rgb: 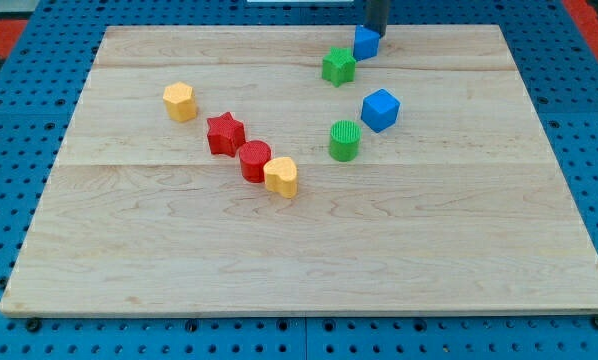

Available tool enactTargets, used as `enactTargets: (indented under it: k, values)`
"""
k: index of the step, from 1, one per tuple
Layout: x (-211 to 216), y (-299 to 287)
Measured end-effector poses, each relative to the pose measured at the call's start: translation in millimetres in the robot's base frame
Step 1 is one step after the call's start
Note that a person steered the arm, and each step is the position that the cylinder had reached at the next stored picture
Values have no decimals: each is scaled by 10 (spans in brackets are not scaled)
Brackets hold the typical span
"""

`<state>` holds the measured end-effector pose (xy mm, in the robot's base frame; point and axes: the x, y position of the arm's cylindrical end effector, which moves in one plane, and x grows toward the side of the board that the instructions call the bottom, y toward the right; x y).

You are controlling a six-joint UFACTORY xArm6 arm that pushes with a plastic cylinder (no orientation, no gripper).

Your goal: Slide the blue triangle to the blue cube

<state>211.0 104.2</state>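
The blue triangle (365,43) lies near the view's top edge of the wooden board, right of centre. The blue cube (380,109) sits below it, toward the view's bottom and slightly right, with a clear gap between them. My tip (378,35) is at the upper right side of the blue triangle, touching it or nearly so. A green star (338,66) lies just lower left of the blue triangle, close to it.
A green cylinder (345,140) stands lower left of the blue cube. A yellow hexagon (180,101), red star (225,133), red cylinder (254,160) and yellow heart (281,176) form a diagonal line at left centre. The board (309,260) rests on a blue pegboard.
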Motion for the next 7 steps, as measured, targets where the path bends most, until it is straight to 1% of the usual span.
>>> enactTargets:
  k: [2, 3, 4, 5, 6, 7]
  values:
    - [54, -11]
    - [-170, -34]
    - [-169, -249]
    - [-54, -388]
    - [271, -228]
    - [489, 46]
